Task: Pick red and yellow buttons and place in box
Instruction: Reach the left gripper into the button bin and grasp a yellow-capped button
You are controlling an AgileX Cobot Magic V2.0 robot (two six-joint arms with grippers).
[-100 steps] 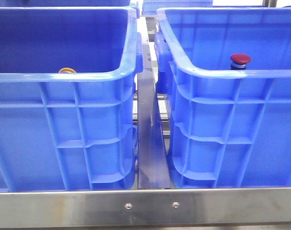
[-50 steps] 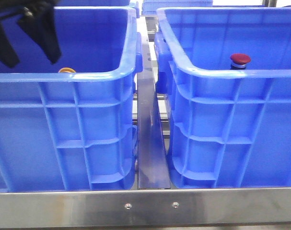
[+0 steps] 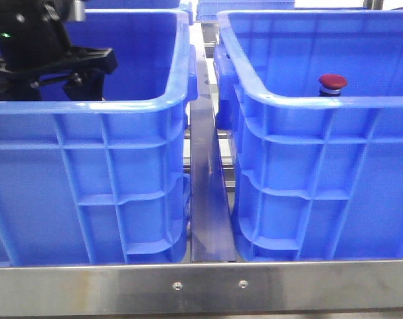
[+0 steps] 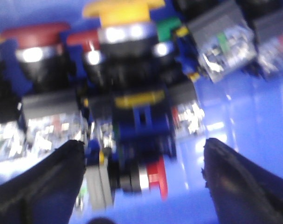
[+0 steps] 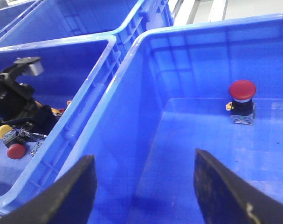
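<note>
My left gripper point(image 4: 141, 186) is open, low inside the left blue bin point(image 3: 88, 106) over a blurred pile of push buttons. Straight beyond the jaws stands a yellow-capped button point(image 4: 125, 10), with red-capped buttons point(image 4: 36, 35) beside it. Another red cap point(image 4: 161, 176) lies on its side between the fingers, touching neither. In the right blue box point(image 3: 321, 103) one red button point(image 3: 333, 82) stands upright near the back. My right gripper point(image 5: 143, 191) is open and empty above that box's near wall, well apart from this red button point(image 5: 242, 89).
The left arm point(image 3: 42, 56) reaches down into the left bin. In the right wrist view a yellow button point(image 5: 4, 130) and a red one point(image 5: 15, 150) lie beside that arm. A steel rail point(image 3: 208, 199) runs between the bins; more blue bins stand behind.
The left arm came in from the upper left and dropped into the left bin, now hiding the orange-yellow cap that showed at the rim. The red button in the right box has not moved.
</note>
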